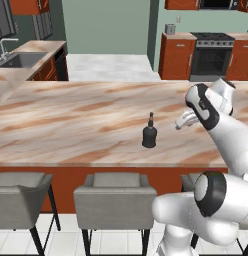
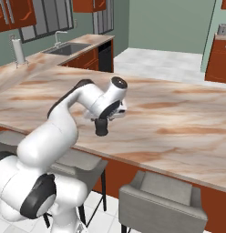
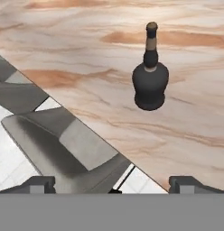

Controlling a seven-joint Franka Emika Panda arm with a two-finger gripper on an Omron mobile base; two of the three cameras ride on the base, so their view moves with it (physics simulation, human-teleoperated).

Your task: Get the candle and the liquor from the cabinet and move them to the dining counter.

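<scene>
The liquor (image 1: 149, 133), a black bulbous bottle with a thin neck and brownish cap, stands upright on the dining counter (image 1: 71, 120) near its front edge. In the hand view the liquor (image 3: 150, 74) sits ahead and a little right, well beyond my fingertips. My gripper (image 3: 114, 187) is open and holds nothing; it hovers over the counter's front edge to the bottle's right (image 1: 183, 121). The candle is out of view. A red-brown wall cabinet (image 2: 12, 13) with silver handles hangs at the far left.
Grey chairs (image 1: 113, 197) (image 1: 18, 192) stand along the counter's near side, one right under my hand (image 3: 64, 144). Beyond are a sink (image 1: 21, 60), a stove (image 1: 212, 52) and a paper towel holder (image 2: 18, 51).
</scene>
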